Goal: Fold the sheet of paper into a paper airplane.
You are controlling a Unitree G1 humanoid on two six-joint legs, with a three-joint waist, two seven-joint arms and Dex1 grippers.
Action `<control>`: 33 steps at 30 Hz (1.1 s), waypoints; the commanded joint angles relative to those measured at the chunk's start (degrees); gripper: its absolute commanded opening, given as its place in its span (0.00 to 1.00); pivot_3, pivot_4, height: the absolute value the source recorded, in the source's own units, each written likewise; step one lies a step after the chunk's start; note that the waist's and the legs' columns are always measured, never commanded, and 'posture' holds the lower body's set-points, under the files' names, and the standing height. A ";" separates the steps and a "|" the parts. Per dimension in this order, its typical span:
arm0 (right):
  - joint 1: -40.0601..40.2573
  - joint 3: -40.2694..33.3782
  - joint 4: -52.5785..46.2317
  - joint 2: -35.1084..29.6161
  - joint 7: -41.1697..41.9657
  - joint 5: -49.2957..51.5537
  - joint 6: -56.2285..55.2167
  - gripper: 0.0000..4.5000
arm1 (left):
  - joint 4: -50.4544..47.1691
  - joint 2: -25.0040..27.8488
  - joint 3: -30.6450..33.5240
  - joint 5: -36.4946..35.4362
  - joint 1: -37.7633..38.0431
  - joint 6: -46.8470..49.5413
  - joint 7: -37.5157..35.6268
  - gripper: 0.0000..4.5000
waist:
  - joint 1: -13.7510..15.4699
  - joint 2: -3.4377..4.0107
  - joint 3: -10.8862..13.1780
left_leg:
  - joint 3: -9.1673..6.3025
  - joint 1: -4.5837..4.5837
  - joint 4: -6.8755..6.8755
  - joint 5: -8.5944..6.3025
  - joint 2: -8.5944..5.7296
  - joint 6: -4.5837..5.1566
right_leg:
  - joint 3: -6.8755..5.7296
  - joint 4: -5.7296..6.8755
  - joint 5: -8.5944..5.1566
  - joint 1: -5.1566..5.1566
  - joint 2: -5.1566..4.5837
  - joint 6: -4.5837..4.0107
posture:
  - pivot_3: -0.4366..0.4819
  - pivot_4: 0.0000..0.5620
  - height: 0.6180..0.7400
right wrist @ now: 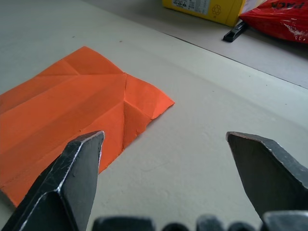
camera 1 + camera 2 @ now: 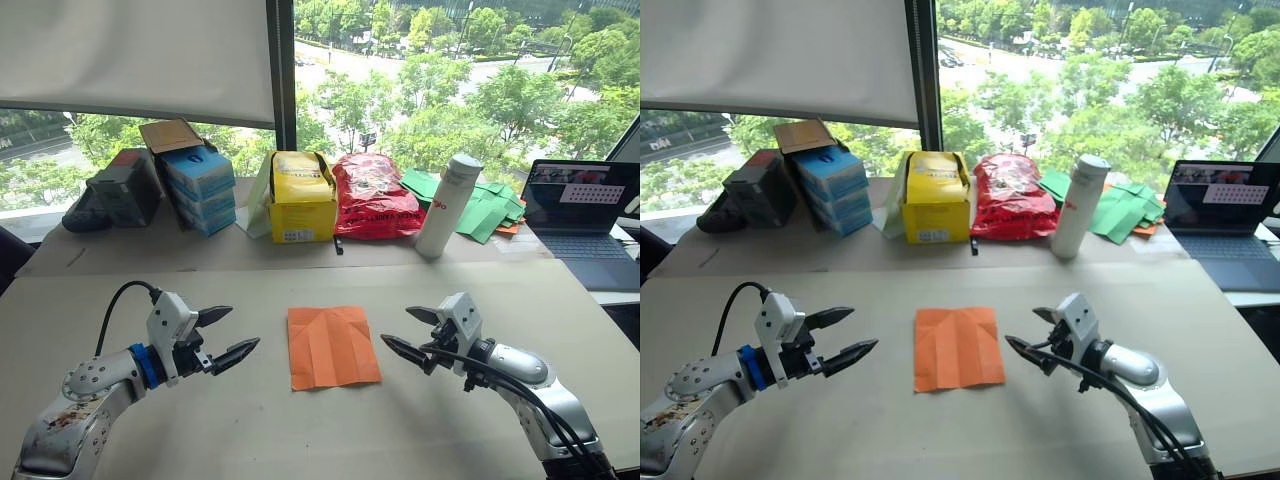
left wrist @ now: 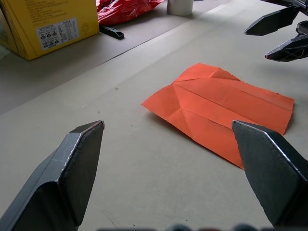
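A creased sheet of paper (image 2: 333, 346) lies flat on the tabletop (image 2: 300, 430), between the two sets of jaws and touching neither. The left gripper (image 2: 227, 338) hovers just beside one edge of the orange sheet, its jaws spread wide and empty, tips pointing toward the paper. The right gripper (image 2: 408, 333) faces it from the opposite side, jaws likewise parted wide with nothing between them, tips near the sheet's other edge. Fold lines run the length of the paper, and diagonal creases meet at a point near the end farther from both wrists. Well beyond the jaws, along the window side of the tabletop, stand a yellow box (image 2: 301, 197), a red crinkly bag (image 2: 373, 196) and a white bottle (image 2: 447, 205), with a loose pile of green papers (image 2: 485, 207) behind the bottle. A stack of blue boxes (image 2: 199, 186) sits past the left gripper, and an open laptop (image 2: 585, 210) past the right gripper.
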 commanded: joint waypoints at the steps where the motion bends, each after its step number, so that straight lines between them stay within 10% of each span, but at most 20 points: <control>1: -0.84 -0.60 -1.02 0.30 -0.18 -0.03 -1.08 0.99 | -1.34 0.43 -0.05 1.02 -0.13 -1.72 -0.03 1.00 | 0.00 0.00 0.00 | 0.00 0.00 0.00 0.00 0.00 0.00 | 0.00 0.00 0.00 0.00 0.00 0.00 | 0.48 0.27 1.00; 10: -0.70 -0.54 -1.15 0.55 -0.56 -0.21 -0.90 0.99 | -0.26 0.23 -2.80 0.31 -2.60 -0.09 -1.64 1.00 | 0.02 0.00 0.00 | 0.00 0.00 0.00 0.02 -0.01 -0.03 | -0.01 0.00 0.00 0.01 0.00 0.00 | 0.48 0.27 1.00; 23: 0.85 -0.62 -2.87 1.54 -2.62 -1.00 -0.71 1.00 | 18.16 -8.47 -23.24 14.09 -21.81 -10.31 -6.17 0.05 | 0.05 0.00 0.00 | 0.08 -0.01 0.06 0.07 -0.06 -0.09 | 0.00 0.01 0.01 0.04 0.19 0.01 | 0.48 0.27 1.00; 33: 3.56 -0.28 -9.34 0.98 -3.89 -0.13 4.12 1.00 | 25.92 -9.07 -29.47 20.87 -24.47 -11.76 -9.97 0.02 | -0.01 0.00 0.00 | 0.10 -0.01 0.07 -0.09 -0.02 0.19 | 0.07 0.06 0.01 -0.01 0.25 0.02 | 0.48 0.27 1.00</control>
